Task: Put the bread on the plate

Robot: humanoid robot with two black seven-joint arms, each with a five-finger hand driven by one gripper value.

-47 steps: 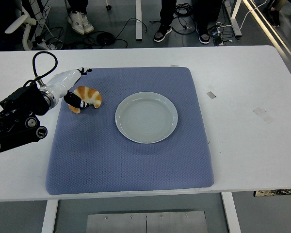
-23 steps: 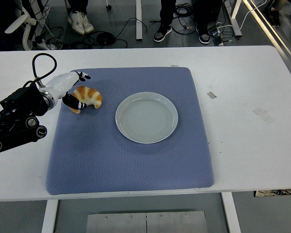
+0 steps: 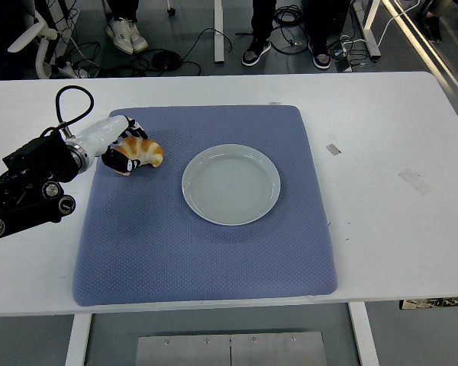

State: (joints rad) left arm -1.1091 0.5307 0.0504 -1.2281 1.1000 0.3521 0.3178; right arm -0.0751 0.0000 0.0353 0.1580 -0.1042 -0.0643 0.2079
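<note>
Croissant [image 3: 141, 152], a moment ago lying loose at the mat's far-left corner, now sits gripped in the left robot hand [image 3: 125, 152], whose dark fingers have curled under and around it, tilting it up slightly; the grasp looks made, the carry not begun; the pale plate [image 3: 230, 184] waits empty mid-mat, blue mat [image 3: 206, 252] on the white desk [image 3: 389, 152]; right hand unseen.

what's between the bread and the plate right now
Only bare blue mat, seen in the head view. The bread, gripped by the left robot hand, sits left of the empty plate.
</note>
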